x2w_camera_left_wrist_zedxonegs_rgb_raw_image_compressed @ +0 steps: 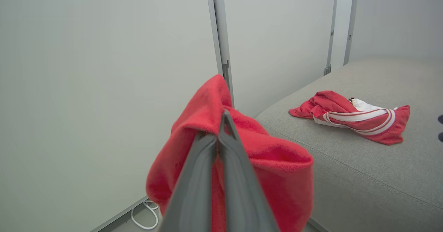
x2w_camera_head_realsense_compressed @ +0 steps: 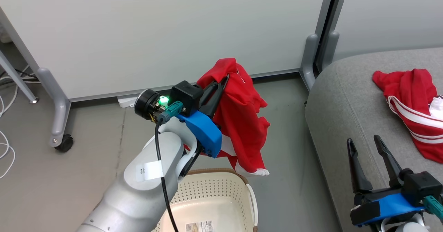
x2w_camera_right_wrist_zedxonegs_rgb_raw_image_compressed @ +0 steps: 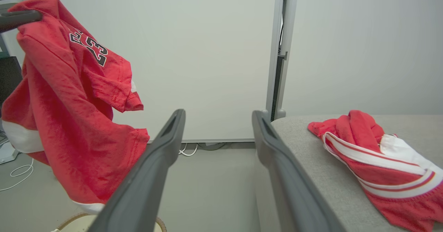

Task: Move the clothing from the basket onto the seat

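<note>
Head view: two soft red garments, hanging shirt clamped in left pincer, striped bundle on grey seat at three o'clock; right pincer wide.

Open floor between basket and seat; 1 garment on the seat

The left arm rises from 7 o'clock in the head view, its jaws pinched together on the clothing, pointing toward 1 o'clock. The right jaws, at 4 o'clock, stand wide apart and empty, fingers toward 12.
</note>
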### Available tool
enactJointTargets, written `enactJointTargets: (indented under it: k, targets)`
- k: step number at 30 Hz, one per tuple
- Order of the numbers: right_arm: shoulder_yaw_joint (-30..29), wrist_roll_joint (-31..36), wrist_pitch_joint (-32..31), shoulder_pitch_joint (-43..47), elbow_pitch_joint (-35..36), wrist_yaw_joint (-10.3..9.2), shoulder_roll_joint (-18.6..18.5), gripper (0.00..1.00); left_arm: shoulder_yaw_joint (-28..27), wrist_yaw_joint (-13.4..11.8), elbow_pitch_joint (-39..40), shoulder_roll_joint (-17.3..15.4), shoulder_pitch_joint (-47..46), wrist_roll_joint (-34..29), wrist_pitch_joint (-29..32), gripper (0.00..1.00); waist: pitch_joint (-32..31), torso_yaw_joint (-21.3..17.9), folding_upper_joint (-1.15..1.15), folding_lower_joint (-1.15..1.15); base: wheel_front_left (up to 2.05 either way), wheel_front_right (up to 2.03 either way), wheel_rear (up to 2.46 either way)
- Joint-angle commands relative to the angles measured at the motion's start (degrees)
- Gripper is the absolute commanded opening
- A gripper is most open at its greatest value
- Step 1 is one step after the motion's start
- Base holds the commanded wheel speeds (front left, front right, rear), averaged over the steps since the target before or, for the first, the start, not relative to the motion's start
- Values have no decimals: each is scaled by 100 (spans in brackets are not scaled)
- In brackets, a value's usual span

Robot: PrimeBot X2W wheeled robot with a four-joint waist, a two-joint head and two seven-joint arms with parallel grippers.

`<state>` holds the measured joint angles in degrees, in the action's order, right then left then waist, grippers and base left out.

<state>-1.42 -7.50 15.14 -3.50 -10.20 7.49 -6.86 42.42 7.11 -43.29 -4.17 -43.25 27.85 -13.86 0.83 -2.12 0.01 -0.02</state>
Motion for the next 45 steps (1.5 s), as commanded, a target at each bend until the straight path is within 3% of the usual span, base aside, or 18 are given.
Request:
enactJointTargets:
  k: [1, 11, 22, 32, 41, 42, 45]
  targets:
    - [-13, 43, 1, 48, 21, 1, 11, 100, 22, 30, 55, -66, 82, 47, 21, 0, -55, 35, -1, 2, 0, 0, 0]
    - [325, 73, 1, -241, 201, 1, -98, 100, 103, -38, 301, -124, 180, 93, 142, 0, -71, 80, -1, 2, 0, 0, 0]
    - [1873, -22, 0, -1041, 12, 1, -393, 100, 205, -97, 499, -71, 15, 75, 208, 0, 78, 218, -1, 2, 0, 0, 0]
    - [2880, 30, 0, -2167, -1051, 1, -639, 100, 423, -140, 622, 59, -216, 84, 221, 0, 357, 521, -1, 2, 0, 0, 0]
    - [3203, -80, 0, -2948, -1947, 1, -550, 100, 749, -215, 750, 122, -323, 229, 165, 0, 551, 768, -1, 2, 0, 0, 0]
    - [3227, -102, 1, -2976, -2008, 1, -529, 0, 785, -229, 764, 125, -324, 260, 157, 0, 563, 778, -1, 2, 0, 0, 0]
    - [3266, -170, 0, -3061, -2085, 1, -513, 0, 902, -268, 816, 127, -366, 357, 143, 0, 600, 800, -1, 2, 0, 0, 0]
